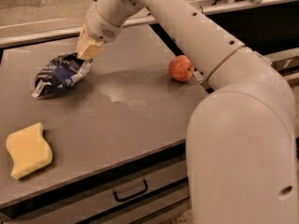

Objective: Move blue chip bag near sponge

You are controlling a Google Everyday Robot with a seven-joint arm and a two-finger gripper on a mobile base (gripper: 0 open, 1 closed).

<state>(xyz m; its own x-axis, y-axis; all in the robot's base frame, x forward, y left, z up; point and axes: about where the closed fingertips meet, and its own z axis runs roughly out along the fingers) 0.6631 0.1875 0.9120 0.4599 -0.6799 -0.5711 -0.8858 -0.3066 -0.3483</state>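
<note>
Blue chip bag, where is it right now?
In the camera view the blue chip bag lies at the table's far left, its right end pinched by the gripper, well beyond the sponge at the near-left edge.

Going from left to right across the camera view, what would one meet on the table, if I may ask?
sponge → blue chip bag → gripper, at the bag's upper right end → apple
</note>
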